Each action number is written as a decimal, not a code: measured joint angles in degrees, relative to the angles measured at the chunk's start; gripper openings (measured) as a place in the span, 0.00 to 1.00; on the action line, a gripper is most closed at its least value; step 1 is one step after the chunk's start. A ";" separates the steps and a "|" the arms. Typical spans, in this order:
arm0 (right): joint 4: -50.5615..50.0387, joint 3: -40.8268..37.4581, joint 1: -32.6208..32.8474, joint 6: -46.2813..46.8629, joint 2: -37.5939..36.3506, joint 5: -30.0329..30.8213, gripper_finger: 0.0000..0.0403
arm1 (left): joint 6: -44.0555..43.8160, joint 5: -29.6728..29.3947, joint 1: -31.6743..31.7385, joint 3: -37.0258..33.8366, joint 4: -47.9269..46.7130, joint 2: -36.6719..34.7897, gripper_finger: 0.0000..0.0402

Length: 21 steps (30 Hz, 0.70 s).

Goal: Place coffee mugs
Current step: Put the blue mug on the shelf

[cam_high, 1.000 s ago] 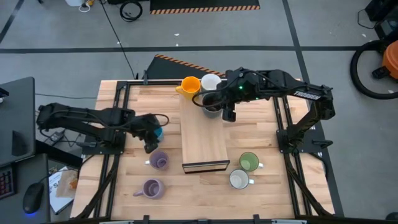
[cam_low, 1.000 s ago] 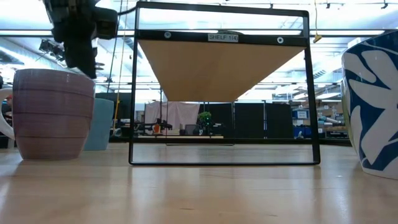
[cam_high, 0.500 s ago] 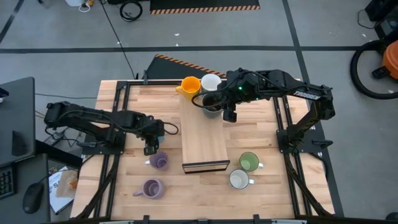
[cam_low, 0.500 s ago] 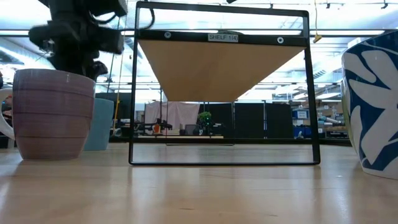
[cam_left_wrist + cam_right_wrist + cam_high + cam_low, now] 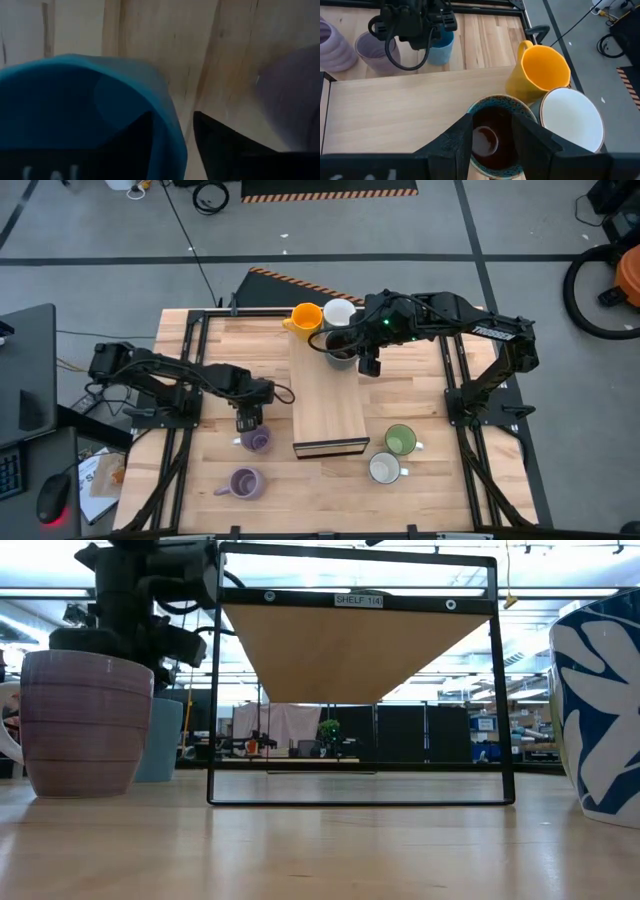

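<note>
Left gripper (image 5: 248,420): low over the table's (image 5: 210,480) left half, between the left edge and the wooden board (image 5: 328,405). It is right at the rim of the light blue mug (image 5: 442,47). It is part open, not clenched.
Light blue mug: upright on the table, close beside a lavender mug (image 5: 256,440).
Handling: I judge it glazed ceramic, so rigid, slick and chip-prone, with modest weight. I'd pinch the wall at the rim opposite the handle and lift straight up to spare the neighbour.
Second lavender mug (image 5: 245,481): nearer the table's front edge, standing apart.
Right gripper (image 5: 368,366): over the board's far end, at the dark brown mug (image 5: 490,135). Grip state: part open.
Far-end cluster: the orange mug (image 5: 305,317) and a white mug (image 5: 340,311) crowd the brown one, so knocks are likely.
Right of the board: a light green mug (image 5: 400,440) and another white mug (image 5: 385,468), near the board's front corner.
</note>
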 joint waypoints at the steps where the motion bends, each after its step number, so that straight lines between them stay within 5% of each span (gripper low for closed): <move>1: 0.00 0.00 0.00 0.18 0.00 0.00 0.36 | -0.22 0.00 0.00 0.00 0.08 0.00 0.33; 8: -0.03 -0.02 0.00 0.35 0.00 -0.02 0.36 | -0.07 0.98 0.19 2.88 -2.33 -1.01 0.07; 21: -3.77 -0.07 -0.02 1.08 -2.12 3.16 0.36 | 7.85 1.64 8.60 24.84 -18.77 -1.62 0.07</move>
